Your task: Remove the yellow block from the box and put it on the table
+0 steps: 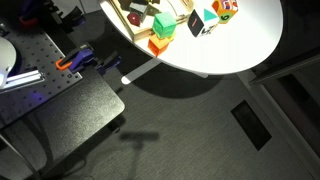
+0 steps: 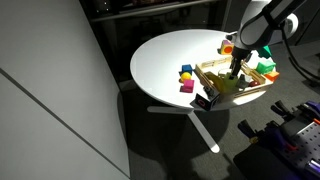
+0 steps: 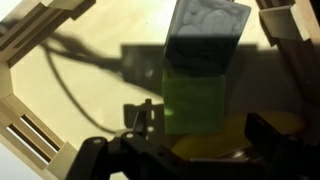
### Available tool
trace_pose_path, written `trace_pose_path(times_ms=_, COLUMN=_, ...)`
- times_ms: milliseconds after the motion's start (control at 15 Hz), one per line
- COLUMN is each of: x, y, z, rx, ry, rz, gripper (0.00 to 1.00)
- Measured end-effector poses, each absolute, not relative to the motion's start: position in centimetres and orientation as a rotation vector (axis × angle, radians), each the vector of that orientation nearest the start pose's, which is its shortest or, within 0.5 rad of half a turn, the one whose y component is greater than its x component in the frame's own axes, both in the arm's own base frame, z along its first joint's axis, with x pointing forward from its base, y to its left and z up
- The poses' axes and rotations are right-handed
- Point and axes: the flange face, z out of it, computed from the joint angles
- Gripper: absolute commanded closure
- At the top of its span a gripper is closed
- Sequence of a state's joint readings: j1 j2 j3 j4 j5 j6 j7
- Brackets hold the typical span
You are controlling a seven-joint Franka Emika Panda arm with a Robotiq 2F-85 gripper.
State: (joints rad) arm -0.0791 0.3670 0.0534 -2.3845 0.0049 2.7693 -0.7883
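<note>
Inside the box (image 3: 20,60), the yellow block (image 3: 195,105) lies right under my end effector (image 2: 237,72); whether its jaws are closed, I cannot tell. My arm (image 2: 262,25) reaches steeply down from one o'clock over the white tabletop (image 2: 170,60).

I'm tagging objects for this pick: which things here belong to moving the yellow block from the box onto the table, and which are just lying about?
Part of the job:
yellow block
light-wood box
round white table
gripper

Just lying about:
magenta block
blue block
green block
orange block
</note>
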Motion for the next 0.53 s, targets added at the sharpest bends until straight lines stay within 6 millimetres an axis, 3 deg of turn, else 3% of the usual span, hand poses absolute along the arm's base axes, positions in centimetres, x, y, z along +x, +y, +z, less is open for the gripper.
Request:
trace_pose_path(times_ms=67, x=50.5, y=-1.2, z=16.6, rx=-2.907, ry=-1.15, rz=-0.036, gripper=0.0)
trace_pose_path(times_ms=133, x=50.7, y=-1.3, z=16.2, rx=-2.906, ry=-1.146, rz=-0.033, gripper=0.25)
trace_pose_path(times_ms=267, x=51.2, y=-1.5, z=15.6, rx=-2.907, ry=-1.142, rz=-0.028, gripper=0.33)
trace_pose_path(times_ms=533, x=51.8, y=-2.1, z=14.8, rx=-2.906, ry=-1.124, rz=-0.005, gripper=0.66)
